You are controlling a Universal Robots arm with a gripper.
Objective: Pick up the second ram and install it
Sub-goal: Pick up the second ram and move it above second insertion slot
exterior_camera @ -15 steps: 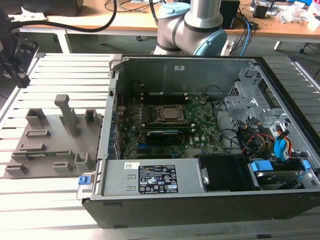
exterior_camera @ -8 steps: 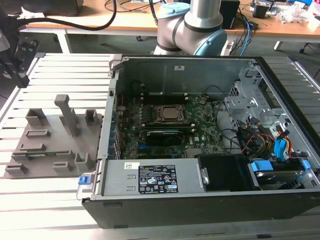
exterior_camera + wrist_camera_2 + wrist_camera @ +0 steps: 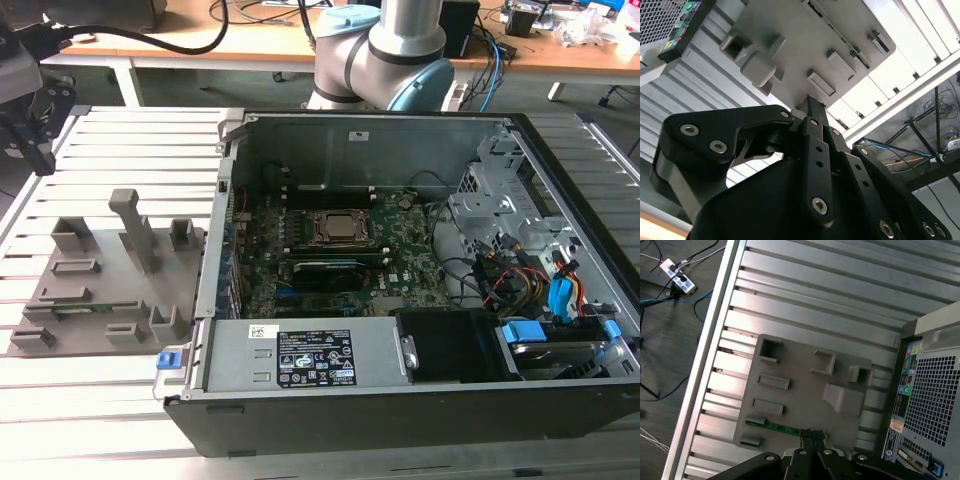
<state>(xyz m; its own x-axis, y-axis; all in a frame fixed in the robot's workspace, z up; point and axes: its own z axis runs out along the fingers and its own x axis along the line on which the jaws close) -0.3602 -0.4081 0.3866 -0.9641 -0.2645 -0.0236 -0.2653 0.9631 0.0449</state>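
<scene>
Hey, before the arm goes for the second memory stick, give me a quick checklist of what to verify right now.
1. The memory stick lies in the gray tray: ok.
2. The gripper is over the tray, near the stick's end: ok.
3. Jaws open for a grasp: not ok, they look shut, holding nothing.
4. The computer case is open: ok.
5. A free slot on the board: cannot tell.

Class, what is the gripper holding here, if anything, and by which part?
Nothing. The gripper hangs above the grey tray, where the second ram lies.
</scene>
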